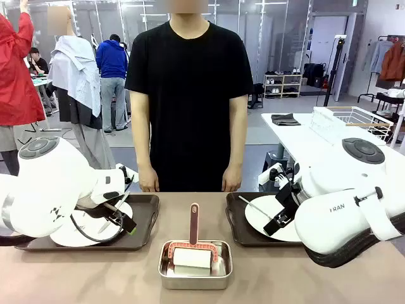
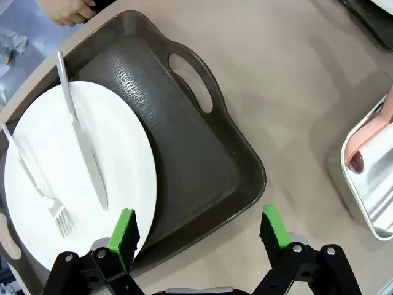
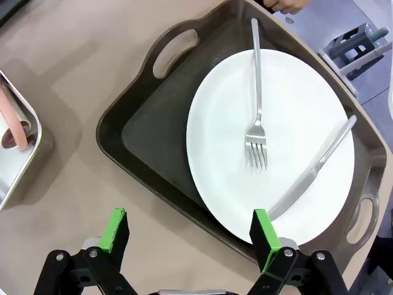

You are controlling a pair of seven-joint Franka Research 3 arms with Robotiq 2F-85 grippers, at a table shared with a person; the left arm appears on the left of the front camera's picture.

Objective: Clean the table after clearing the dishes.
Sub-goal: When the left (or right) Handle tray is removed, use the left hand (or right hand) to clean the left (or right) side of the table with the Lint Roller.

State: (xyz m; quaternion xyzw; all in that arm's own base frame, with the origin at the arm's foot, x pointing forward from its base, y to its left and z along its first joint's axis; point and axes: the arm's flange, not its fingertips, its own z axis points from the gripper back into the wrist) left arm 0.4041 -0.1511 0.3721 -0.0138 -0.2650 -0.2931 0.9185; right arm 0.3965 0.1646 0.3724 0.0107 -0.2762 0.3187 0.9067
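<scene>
Two white plates lie on dark brown handled trays on the beige table (image 1: 95, 278). The left tray (image 2: 196, 153) carries a plate (image 2: 116, 160) with a knife (image 2: 80, 135) and a fork (image 2: 37, 184). My left gripper (image 2: 199, 230) hovers open above that tray's near corner, holding nothing. On the right tray (image 3: 147, 135) sits a plate (image 3: 288, 123) with a fork (image 3: 256, 110) and a knife (image 3: 313, 169). My right gripper (image 3: 190, 230) hangs open over the tray's near edge, holding nothing. In the front view the left gripper (image 1: 125, 221) and right gripper (image 1: 277, 221) sit over their trays (image 1: 142, 218) (image 1: 237, 221).
A small steel pan (image 1: 195, 266) with a pink-handled roller stands at the front middle between the trays. A person in black stands at the far edge, hands (image 1: 149, 183) hanging near the table. A white table with a wire basket (image 1: 354, 120) is behind on the right.
</scene>
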